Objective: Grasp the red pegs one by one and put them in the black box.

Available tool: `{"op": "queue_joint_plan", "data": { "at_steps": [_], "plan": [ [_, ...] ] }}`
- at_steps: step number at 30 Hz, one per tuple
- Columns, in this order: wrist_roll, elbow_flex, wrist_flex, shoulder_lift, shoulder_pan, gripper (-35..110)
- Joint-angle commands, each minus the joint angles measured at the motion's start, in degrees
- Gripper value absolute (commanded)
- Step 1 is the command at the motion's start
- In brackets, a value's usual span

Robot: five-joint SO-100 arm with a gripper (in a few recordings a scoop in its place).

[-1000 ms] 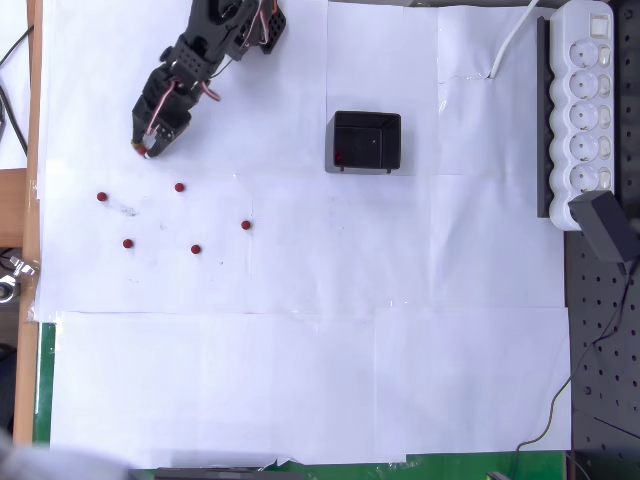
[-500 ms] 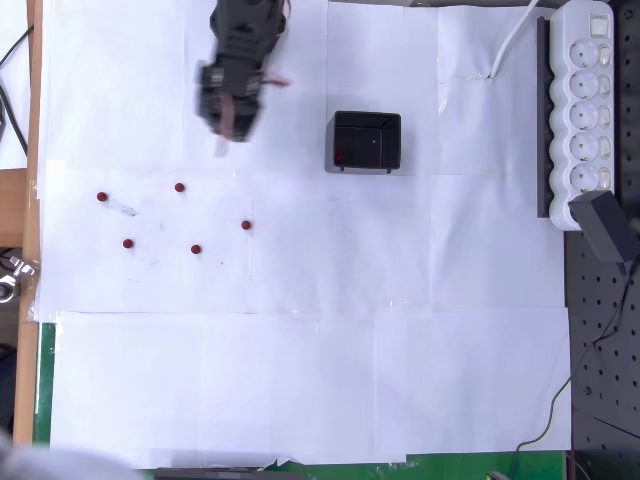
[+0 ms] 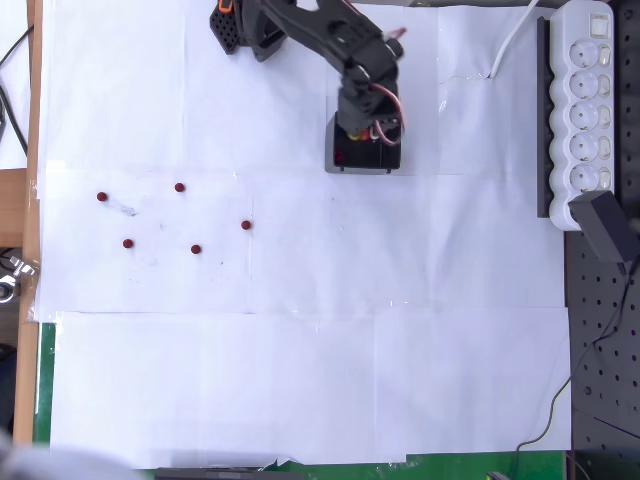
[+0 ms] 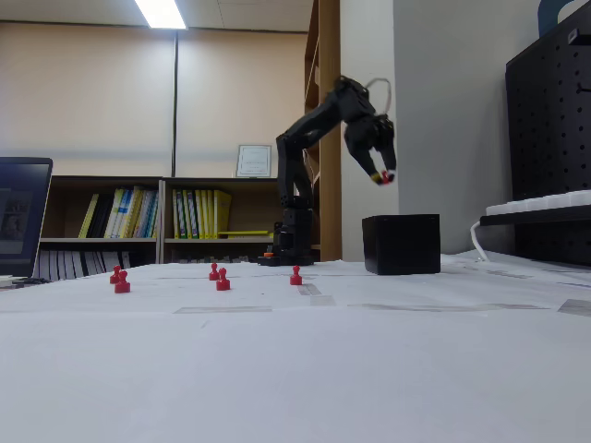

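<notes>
Several red pegs [image 3: 179, 187] stand scattered on the white paper at the left; in the fixed view they show as small pawn shapes [image 4: 223, 280]. The black box [image 3: 390, 160] sits right of centre near the far edge, with one red peg [image 3: 340, 157] visible inside at its left wall. My gripper [image 3: 368, 135] hangs directly above the box [image 4: 402, 244], pointing down, a short way over the rim. In the fixed view the gripper [image 4: 381, 177] is shut on a red peg that shows at its tip.
A long white power strip [image 3: 585, 110] lies along the right edge, with a black adapter [image 3: 610, 228] below it and a black pegboard beyond. The arm's base [image 3: 240, 25] stands at the top. White paper [image 3: 300, 370] covers the table; a laptop [image 4: 18, 217] stands at the left.
The arm has swung right from above the peg area to over the black box, carrying a peg. The pegs on the paper have not moved.
</notes>
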Motion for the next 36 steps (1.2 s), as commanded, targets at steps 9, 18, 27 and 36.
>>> {"op": "queue_joint_plan", "data": {
  "at_steps": [9,18,27,36],
  "plan": [
    [-1.2,-0.6,-1.6,1.8,-2.0,12],
    [-1.3,2.1,2.4,-4.2,0.3,14],
    [10.3,-9.2,1.3,-29.0,27.7,13],
    [38.4,-63.7,-35.8,-42.2,54.3,13]
  ]
}}
